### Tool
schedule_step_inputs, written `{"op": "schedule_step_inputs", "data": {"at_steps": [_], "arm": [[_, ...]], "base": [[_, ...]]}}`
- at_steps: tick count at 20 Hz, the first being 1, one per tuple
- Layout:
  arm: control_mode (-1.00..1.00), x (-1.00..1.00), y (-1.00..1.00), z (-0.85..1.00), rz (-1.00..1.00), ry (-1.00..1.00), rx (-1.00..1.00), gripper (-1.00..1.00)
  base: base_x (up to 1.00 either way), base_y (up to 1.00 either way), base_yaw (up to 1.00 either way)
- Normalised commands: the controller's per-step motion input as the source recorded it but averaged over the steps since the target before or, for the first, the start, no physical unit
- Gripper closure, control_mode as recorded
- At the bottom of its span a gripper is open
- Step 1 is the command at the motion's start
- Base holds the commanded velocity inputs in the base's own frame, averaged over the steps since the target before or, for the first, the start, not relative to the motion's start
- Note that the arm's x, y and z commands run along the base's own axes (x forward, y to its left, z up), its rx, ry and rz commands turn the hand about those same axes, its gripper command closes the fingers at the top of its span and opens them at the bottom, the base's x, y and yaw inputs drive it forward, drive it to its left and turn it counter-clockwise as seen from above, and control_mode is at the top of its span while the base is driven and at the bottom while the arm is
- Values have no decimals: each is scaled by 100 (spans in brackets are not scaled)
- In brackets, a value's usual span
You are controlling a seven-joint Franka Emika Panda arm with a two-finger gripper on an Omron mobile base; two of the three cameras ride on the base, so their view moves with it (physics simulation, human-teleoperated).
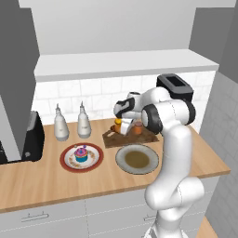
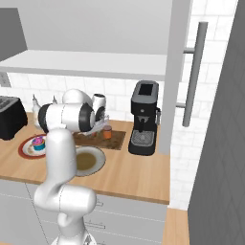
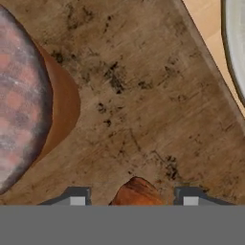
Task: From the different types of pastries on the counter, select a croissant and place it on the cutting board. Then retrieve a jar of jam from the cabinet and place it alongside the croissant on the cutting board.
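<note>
Two dark fingertips point(image 3: 79, 198) of the tool point(image 3: 135, 200) are seen spread apart, with the croissant point(image 3: 136, 192) lying between them on the cutting board point(image 3: 143, 95); whether it is touched cannot be told. The jar of jam point(image 3: 28, 100) stands beside it on the board, so both placements are judged done.

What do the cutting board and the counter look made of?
Cutting board: looks like dark brown wood, matte, with visible grain streaks and dark scuffs. Counter: light wood-grain top, smooth and satin-looking; whether solid wood or laminate cannot be told from this render.
</note>
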Motion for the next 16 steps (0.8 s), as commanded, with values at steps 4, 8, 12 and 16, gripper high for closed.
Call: {"op": "schedule_step_inputs", "data": {"at_steps": [4,8,12,16], "arm": [[-100,10,30,50,-14,8,0,-100],[-100,16,29,53,-14,12,0,-100],[-100,12,27,41,-14,11,0,-100],[-100,-1,31,39,-14,11,0,-100]], "base": [[0,0,0],[0,0,0],[0,0,0],[0,0,0]]}}
